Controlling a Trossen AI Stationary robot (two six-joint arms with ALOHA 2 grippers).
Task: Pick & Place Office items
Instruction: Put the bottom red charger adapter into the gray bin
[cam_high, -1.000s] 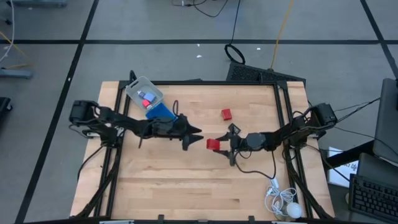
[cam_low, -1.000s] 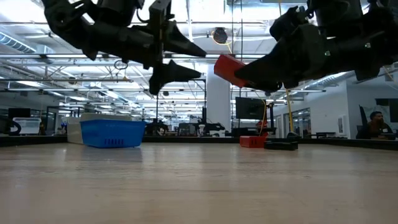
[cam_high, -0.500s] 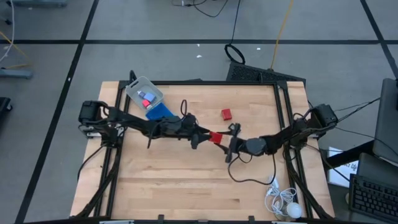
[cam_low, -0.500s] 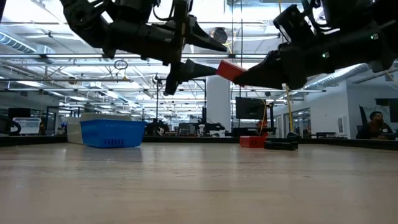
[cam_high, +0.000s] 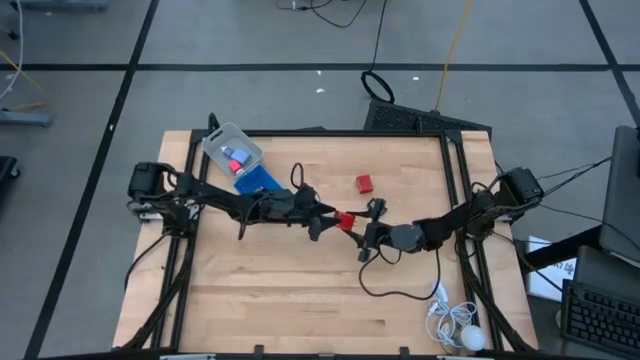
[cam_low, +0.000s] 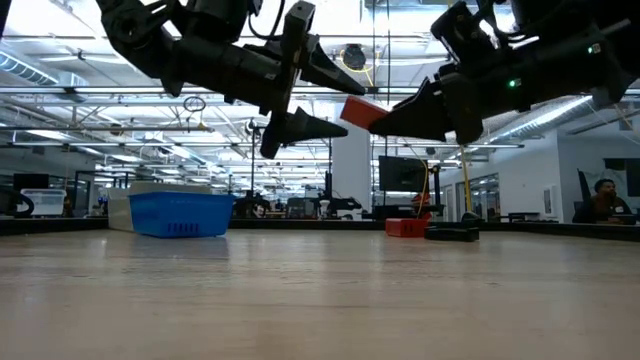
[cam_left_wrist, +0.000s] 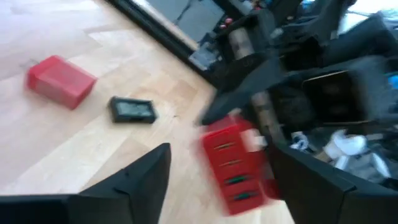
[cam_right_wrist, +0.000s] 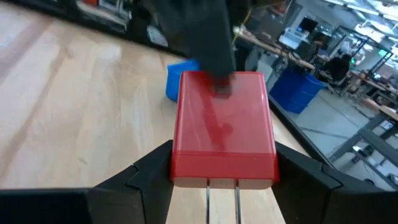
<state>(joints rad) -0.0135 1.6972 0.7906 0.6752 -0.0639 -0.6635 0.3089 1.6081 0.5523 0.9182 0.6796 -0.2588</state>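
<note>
A red block (cam_high: 345, 220) hangs in the air over the table's middle, held by my right gripper (cam_high: 358, 228), which is shut on it. My left gripper (cam_high: 328, 216) is open and faces it from the left. In the low view its two fingertips stand above and below the block's free end (cam_low: 350, 108); I cannot tell whether they touch it. A second red block (cam_high: 364, 183) lies flat on the table farther back. A dark rectangular piece (cam_left_wrist: 132, 110) lies beside it in the left wrist view. My right gripper pinches the red block between its two fingers (cam_right_wrist: 143, 177), one on each long side near the block's end closest to the wrist (cam_right_wrist: 186, 165). The fingers come level from the table's right and lie along the block. It is lifted clear, roughly level, with its free end toward my left gripper.
A clear plastic box (cam_high: 232, 150) with small pieces inside and a blue tray (cam_high: 258, 180) sit at the table's far left. A white corded gadget (cam_high: 455, 325) lies at the near right corner. A black cable (cam_high: 395, 290) hangs in a loop from my right arm.
My left gripper has moved toward the table's right, up to the red block, and has stayed open. My right gripper, still shut on the block, has shifted a little toward the far edge, so the two grippers now meet over the table's middle.
</note>
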